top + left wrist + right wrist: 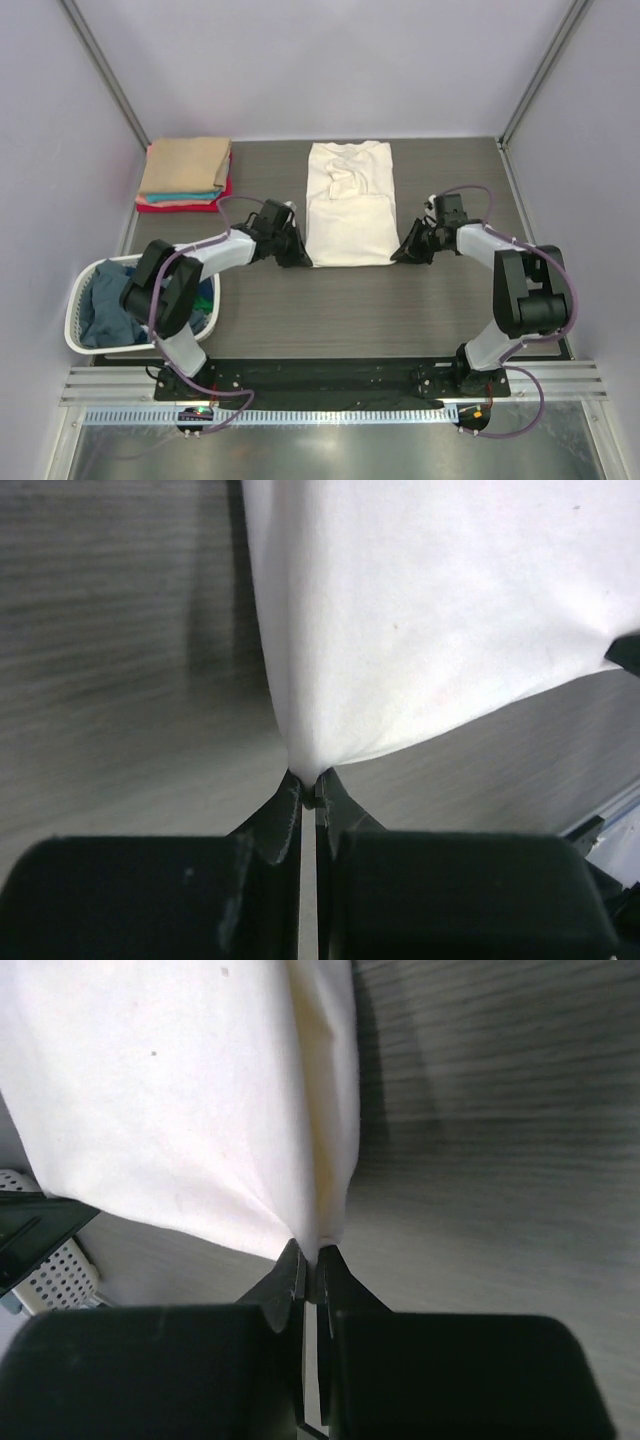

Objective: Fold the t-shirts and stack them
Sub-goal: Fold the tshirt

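The cream-white t-shirt (348, 205) lies lengthwise in the middle of the table, its sides folded in. My left gripper (300, 258) is shut on its near left corner, seen close in the left wrist view (309, 785), where the cloth (430, 610) rises from the fingertips. My right gripper (400, 255) is shut on its near right corner, seen in the right wrist view (310, 1255) with the cloth (170, 1090) pinched. A folded stack sits at the back left: tan shirt (185, 165) on top, teal (180, 197) and red (226, 188) under it.
A white slatted laundry basket (90, 268) stands at the left edge beside the left arm, holding a dusty-blue shirt (105, 305) and a bit of green cloth (205, 295). It also shows in the right wrist view (50, 1260). Enclosure walls ring the table.
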### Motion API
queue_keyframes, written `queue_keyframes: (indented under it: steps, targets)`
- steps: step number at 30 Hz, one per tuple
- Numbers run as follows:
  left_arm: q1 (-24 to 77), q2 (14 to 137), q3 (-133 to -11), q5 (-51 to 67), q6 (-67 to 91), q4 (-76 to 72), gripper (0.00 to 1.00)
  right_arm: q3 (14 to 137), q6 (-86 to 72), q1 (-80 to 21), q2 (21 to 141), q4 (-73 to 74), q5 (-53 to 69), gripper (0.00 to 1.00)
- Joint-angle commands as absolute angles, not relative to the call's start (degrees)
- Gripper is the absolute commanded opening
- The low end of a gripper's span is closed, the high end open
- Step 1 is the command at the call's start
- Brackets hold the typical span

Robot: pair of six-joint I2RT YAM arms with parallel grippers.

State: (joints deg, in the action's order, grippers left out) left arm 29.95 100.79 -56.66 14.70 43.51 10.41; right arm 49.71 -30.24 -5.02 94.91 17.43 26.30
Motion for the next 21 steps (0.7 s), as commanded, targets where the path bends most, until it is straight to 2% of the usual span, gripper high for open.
queue_keyframes:
  steps: [1,9,16,21]
  targets:
    - [31.1,92.0,-54.5,13.5,44.0,12.9,0.0,49.1,-30.8,-5.1,87.1,20.3,26.2,0.01]
    - [39.0,75.4,-52.6,11.3,45.4,25.6,0.0,48.9,-30.2,-5.2,68.8,33.5,24.7,0.01]
    - [50.8,62.1,-56.8,2.4,56.6,39.8,0.0,53.2,-30.1,-5.3,52.9,48.4,23.0,0.01]
    - [51.5,58.5,-60.5,0.9,57.8,46.0,0.0,59.2,-29.3,-5.3,50.7,54.9,22.2,0.01]
